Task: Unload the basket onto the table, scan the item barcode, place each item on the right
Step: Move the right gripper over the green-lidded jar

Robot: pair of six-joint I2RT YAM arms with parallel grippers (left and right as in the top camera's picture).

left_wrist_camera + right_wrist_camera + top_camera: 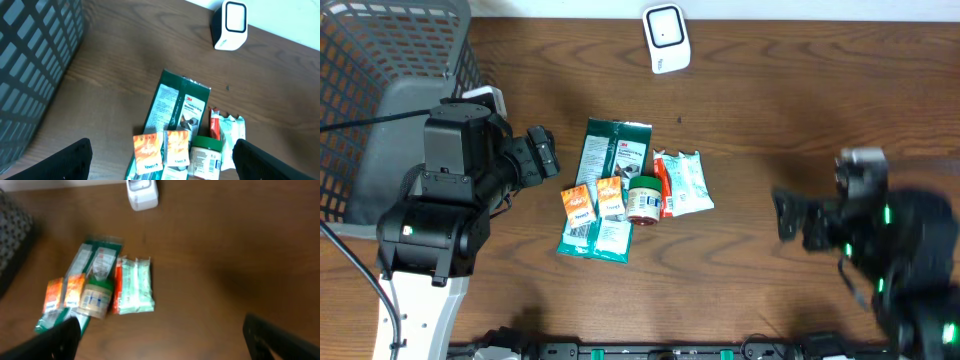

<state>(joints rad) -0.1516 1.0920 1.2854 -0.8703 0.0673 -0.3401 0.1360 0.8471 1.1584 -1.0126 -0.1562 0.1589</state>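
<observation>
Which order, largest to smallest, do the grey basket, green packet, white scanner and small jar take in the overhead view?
1. grey basket, though the frame cuts it off
2. green packet
3. white scanner
4. small jar

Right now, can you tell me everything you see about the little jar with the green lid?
The small jar has a dark green lid and a white label with red print and tiny writing. Whether it is plastic or glass, I cannot tell. It seems to lie on its side on the brown table, lid towards the far edge. It sits in the pile between the orange sachets and the pale green pack. Nothing holds it.
</observation>
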